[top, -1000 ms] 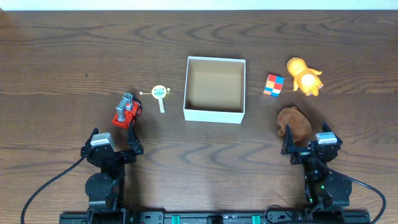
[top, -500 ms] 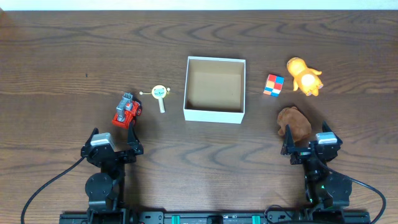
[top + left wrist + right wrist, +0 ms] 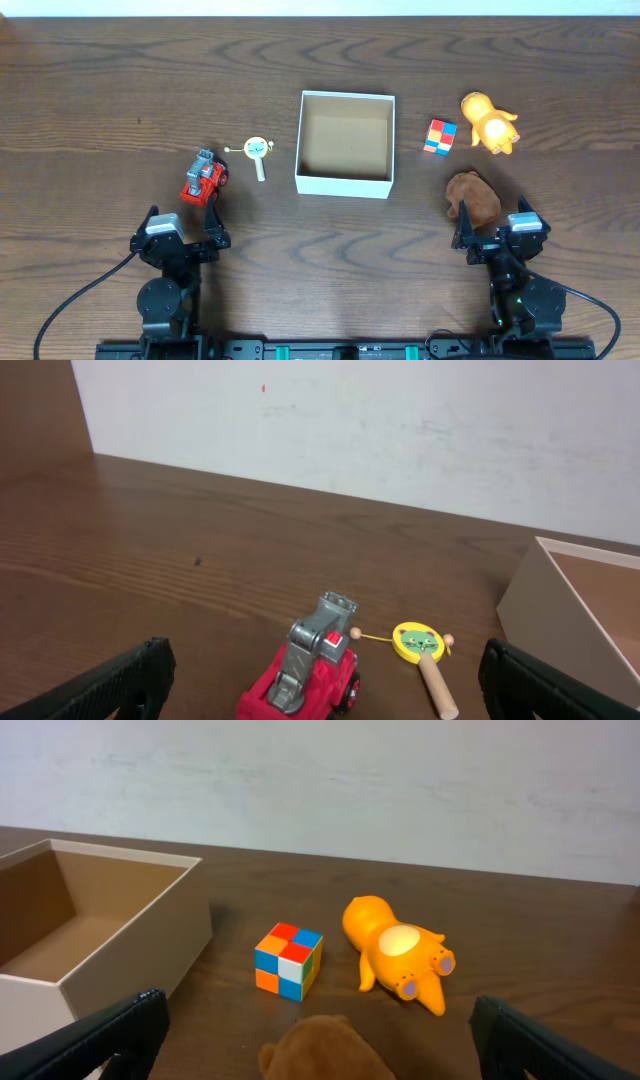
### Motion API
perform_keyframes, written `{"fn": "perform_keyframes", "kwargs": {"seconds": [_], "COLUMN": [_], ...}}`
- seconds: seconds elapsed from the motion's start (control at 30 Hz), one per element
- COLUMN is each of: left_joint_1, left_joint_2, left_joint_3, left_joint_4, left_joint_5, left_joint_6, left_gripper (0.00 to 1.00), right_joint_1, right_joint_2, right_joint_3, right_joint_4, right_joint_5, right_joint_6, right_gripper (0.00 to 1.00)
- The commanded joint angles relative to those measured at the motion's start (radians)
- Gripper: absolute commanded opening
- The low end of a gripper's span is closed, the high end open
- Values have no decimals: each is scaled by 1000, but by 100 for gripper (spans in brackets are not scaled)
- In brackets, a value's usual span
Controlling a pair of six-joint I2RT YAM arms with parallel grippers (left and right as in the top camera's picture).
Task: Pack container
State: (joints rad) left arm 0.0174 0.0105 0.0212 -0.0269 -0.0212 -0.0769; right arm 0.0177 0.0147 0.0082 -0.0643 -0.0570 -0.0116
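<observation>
The container (image 3: 345, 182), a square box with white walls and a tan inside, stands mid-table and holds nothing; it shows at the edge of the left wrist view (image 3: 560, 595) and the right wrist view (image 3: 95, 935). A red toy truck (image 3: 204, 178) (image 3: 305, 675) and a yellow rattle drum (image 3: 258, 152) (image 3: 420, 650) lie left of it. A colour cube (image 3: 439, 137) (image 3: 288, 960), an orange plush (image 3: 489, 123) (image 3: 395, 952) and a brown plush (image 3: 473, 197) (image 3: 330, 1050) lie to its right. My left gripper (image 3: 183, 233) (image 3: 325, 685) is open, just in front of the truck. My right gripper (image 3: 495, 232) (image 3: 320, 1045) is open, just in front of the brown plush.
The dark wooden table (image 3: 100, 100) runs to a white wall at the back. Both arm bases sit at the front edge.
</observation>
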Motion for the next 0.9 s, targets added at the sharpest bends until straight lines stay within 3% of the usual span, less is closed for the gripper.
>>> {"fn": "perform_keyframes", "kwargs": {"seconds": [0.0, 0.13, 0.3, 0.47, 0.67, 0.87], "left_joint_1": [-4, -4, -4, -4, -4, -4], "left_joint_2": [0, 0, 0, 0, 0, 0], "left_joint_3": [-17, -17, -17, -17, -17, -17], "left_joint_4": [-44, -44, -44, -44, -44, -44], "left_joint_5": [-5, -5, -5, -5, -5, -5], "left_joint_6": [13, 13, 13, 13, 13, 13], "left_gripper": [98, 98, 98, 98, 98, 98], "right_joint_1": [-5, -5, -5, -5, -5, 11], "right_joint_2": [-5, -5, -1, 84, 455, 958], "right_joint_3": [-3, -3, -3, 47, 291, 703], "right_joint_4": [-3, 6, 133, 212, 210, 153], "right_joint_5": [-11, 131, 64, 118, 166, 150], "right_joint_6": [-12, -56, -96, -124, -93, 2], "right_gripper": [99, 99, 99, 99, 99, 99]}}
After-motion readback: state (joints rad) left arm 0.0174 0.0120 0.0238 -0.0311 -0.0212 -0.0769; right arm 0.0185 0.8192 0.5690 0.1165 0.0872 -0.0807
